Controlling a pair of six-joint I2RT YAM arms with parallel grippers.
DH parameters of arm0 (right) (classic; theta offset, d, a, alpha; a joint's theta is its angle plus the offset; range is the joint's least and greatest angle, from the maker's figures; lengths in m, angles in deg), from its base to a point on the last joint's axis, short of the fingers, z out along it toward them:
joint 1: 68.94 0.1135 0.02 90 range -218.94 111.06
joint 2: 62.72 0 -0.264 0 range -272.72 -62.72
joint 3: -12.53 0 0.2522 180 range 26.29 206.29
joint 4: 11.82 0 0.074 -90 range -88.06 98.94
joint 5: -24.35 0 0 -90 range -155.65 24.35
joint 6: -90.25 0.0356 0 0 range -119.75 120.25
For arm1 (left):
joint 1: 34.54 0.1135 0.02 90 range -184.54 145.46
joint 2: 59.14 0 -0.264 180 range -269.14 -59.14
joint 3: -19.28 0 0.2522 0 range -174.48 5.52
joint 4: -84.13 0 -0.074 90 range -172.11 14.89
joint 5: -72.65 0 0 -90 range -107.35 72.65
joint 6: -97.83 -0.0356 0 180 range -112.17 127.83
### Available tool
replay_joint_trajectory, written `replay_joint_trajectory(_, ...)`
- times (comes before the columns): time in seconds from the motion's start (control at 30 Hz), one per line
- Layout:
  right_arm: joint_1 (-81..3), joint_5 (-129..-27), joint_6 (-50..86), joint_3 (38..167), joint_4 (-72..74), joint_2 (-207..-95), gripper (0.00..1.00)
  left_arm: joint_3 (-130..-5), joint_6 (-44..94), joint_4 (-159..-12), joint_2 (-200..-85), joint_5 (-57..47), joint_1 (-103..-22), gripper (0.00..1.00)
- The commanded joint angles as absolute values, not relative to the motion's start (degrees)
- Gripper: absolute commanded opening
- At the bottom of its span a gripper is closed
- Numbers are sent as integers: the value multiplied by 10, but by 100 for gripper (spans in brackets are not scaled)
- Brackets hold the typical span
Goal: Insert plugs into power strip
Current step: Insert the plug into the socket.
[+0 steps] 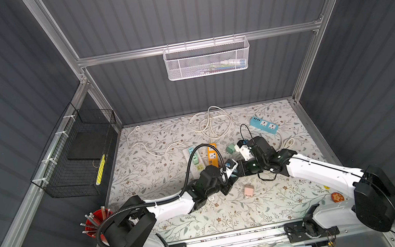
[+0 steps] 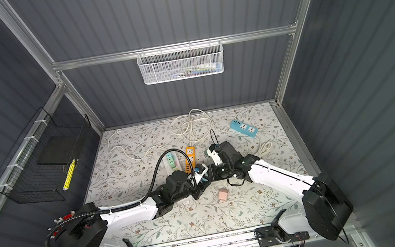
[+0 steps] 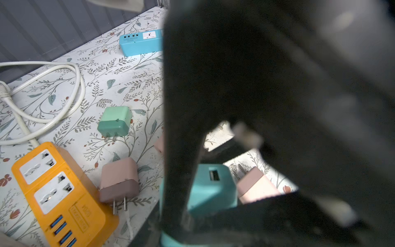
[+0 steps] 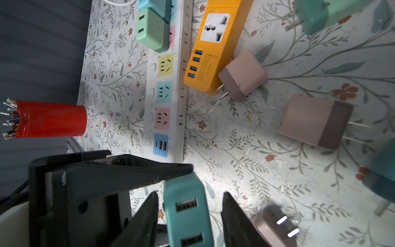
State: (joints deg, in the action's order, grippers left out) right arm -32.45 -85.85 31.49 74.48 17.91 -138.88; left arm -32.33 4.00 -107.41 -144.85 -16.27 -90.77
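1. Here, your right claw (image 4: 190, 193) stands partly open astride the teal plug (image 4: 186, 205). A thin gap shows between each of its fingers (image 4: 147, 216) and the plug's flanks, so it grips nothing yet.
2. Your left claw (image 4: 179, 171) is closed, and its dark tip meets the far end of that same plug. I judge that it carries the plug above the tabletop (image 4: 256, 160), though the contact itself is half hidden.
3. The step in hand reads as a pass from left to right, probably to get a hold that suits insertion. The plug's prongs are out of sight, so you cannot tell which way they face.
4. Next, close the right claw squarely on the flanks, and only then let the left one go. If you release too soon, the plug may drop or twist.
5. Just beyond lies the white power strip (image 4: 181, 64), with a mint plug (image 4: 151, 30) and a second teal plug (image 4: 154, 6) seated at its far end. Its yellow socket (image 4: 165, 65), teal socket (image 4: 164, 92) and pink socket (image 4: 162, 117) look free.
6. Further out, the orange strip (image 4: 213, 42) lies just beside the white one. A pink plug (image 4: 243, 74) lies against its end and a second pink plug (image 4: 314, 122) lies near, both on their sides. The blue strip (image 1: 263, 124) sits well apart, near the back of the tabletop.
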Motion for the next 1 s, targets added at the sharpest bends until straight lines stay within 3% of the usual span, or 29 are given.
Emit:
replay_joint_trajectory(0.0,-322,-878,318,754,164,-1393,47,-329,26,-1086,-1438,-166,-911,25)
replay_joint_trajectory(0.3,-323,-877,322,748,153,-1387,28,-339,29,-1072,-1440,-178,-911,33)
replay_joint_trajectory(0.53,-321,-862,329,745,143,-1379,24,-340,51,-1057,-1428,-207,-911,62)
replay_joint_trajectory(0.77,-307,-787,322,777,160,-1390,23,-326,99,-1009,-1352,-239,-911,74)
replay_joint_trajectory(0.97,-261,-684,313,842,173,-1444,23,-331,226,-869,-1252,-412,-910,78)
